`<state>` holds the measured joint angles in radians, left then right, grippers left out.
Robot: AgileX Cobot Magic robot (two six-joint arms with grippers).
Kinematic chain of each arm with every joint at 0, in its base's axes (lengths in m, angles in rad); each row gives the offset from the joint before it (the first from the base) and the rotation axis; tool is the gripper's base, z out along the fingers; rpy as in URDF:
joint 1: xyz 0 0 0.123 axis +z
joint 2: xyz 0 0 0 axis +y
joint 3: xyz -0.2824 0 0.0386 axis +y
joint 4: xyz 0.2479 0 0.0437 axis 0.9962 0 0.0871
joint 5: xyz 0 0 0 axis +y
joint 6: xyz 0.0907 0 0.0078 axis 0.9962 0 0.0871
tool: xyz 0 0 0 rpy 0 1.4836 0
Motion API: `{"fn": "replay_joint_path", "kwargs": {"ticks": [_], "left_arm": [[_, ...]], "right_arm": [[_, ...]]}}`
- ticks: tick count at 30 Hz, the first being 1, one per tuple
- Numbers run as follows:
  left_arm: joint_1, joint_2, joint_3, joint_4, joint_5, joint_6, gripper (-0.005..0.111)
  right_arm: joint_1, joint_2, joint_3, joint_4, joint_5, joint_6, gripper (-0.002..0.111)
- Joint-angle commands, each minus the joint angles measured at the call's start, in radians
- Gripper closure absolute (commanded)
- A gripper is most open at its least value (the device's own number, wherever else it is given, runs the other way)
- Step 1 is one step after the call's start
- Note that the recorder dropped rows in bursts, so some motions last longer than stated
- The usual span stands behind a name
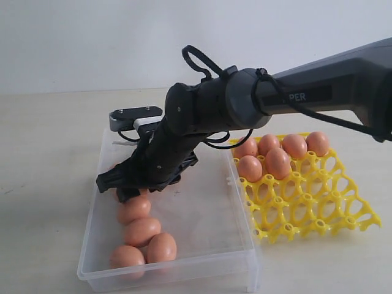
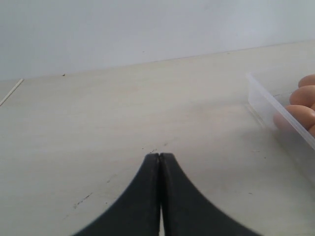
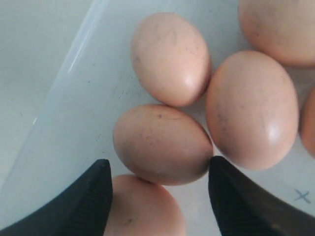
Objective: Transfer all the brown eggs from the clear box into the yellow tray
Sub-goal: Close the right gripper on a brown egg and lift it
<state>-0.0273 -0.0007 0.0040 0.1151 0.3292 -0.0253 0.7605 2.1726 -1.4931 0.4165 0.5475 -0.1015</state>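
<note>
Pale, matte bench, faintly scuffed, carries everything. Right arm, dark grey with a cable looped over its wrist, slants from the right across the tray and down into the clear box, which is a shallow transparent plastic tub with low walls and rounded corners; I judge the low walls are what allow this slanted approach. Yellow tray sits just beside the box's right wall, close I think to keep the carry short. It is a bright plastic lattice of round cups with small pegs between them, and six eggs fill its far cups while the near ones are bare. The brown eggs not yet moved lie loose against the box's left wall, touching one another: smooth, matte, oval, lightly speckled in the right wrist view. At least five show there, so by my reckoning the job is about half done. Right pincer is spread wide and straddles one egg, a black finger on either side, one tip at the shell and the other just clear; nothing is clamped. Left pincer is pressed fully closed and empty, well up over bare bench outside the box's left wall, presumably parked out of the way.
</note>
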Motion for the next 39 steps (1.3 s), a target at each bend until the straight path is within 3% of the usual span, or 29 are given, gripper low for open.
{"fn": "replay_joint_path", "kwargs": {"ticks": [1, 13, 39], "left_arm": [[-0.001, 0.001, -0.004, 0.001, -0.013, -0.006, 0.107], [-0.001, 0.001, -0.004, 0.001, -0.013, -0.006, 0.107], [-0.001, 0.001, -0.004, 0.001, -0.013, -0.006, 0.107]], "right_arm": [[-0.001, 0.006, -0.004, -0.006, 0.056, -0.011, 0.052], [-0.004, 0.006, 0.0, -0.099, 0.233, -0.055, 0.052], [-0.007, 0.027, -0.011, -0.059, 0.029, -0.055, 0.052]]}}
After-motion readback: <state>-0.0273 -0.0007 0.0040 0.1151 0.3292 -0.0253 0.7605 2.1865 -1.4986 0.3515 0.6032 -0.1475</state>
